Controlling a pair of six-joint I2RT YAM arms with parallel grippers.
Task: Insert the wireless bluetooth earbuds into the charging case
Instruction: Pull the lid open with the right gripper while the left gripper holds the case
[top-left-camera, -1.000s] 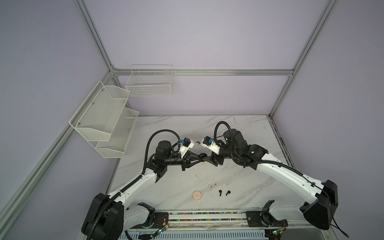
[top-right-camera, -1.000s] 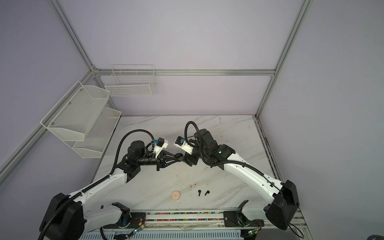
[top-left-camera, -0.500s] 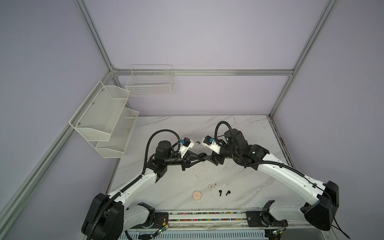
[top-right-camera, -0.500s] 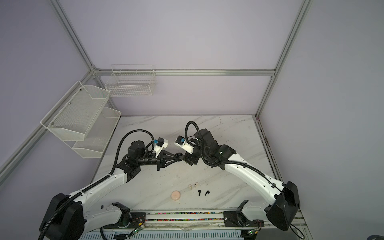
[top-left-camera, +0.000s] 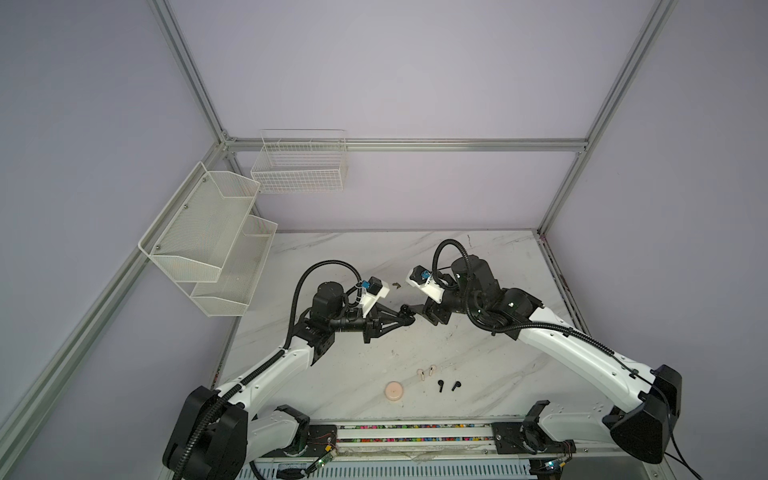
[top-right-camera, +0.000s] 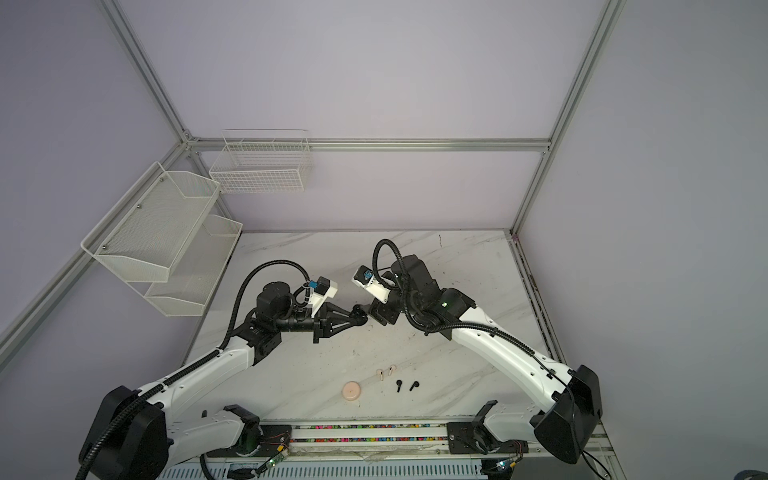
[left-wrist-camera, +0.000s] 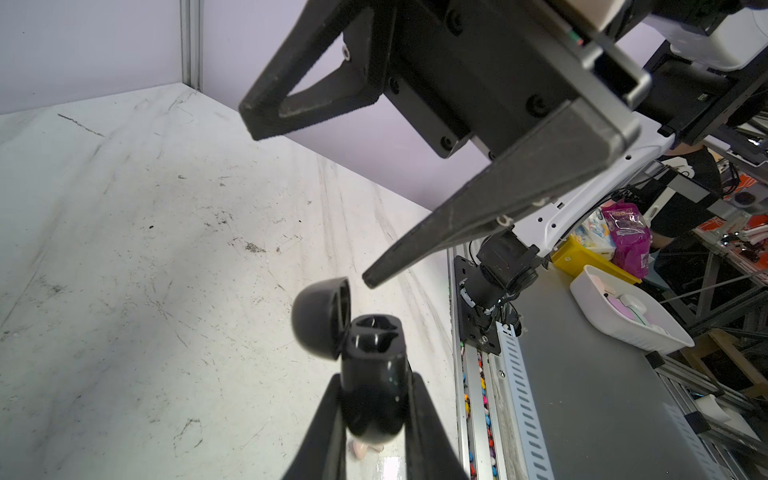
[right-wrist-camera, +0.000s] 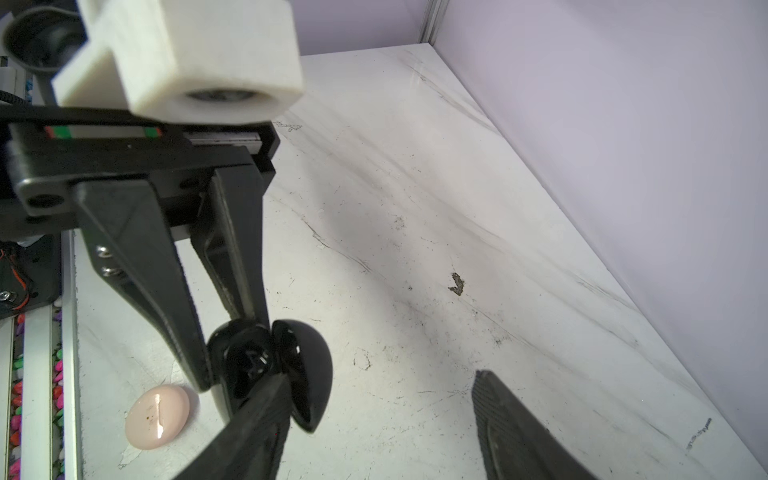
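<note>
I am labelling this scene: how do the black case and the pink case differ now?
The black case is clamped in the left gripper, off the table; the pink case lies on the table. The black case's lid stands open; the pink case is closed. Both are small and rounded.

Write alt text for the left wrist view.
The left gripper clamps a glossy black charging case, lid open, both sockets empty. The right gripper, jaws open, hovers close to the lid above the white marble table.

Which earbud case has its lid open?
The black case, gripped by the left gripper, lid flipped back; the pink case lies closed on the table.
</note>
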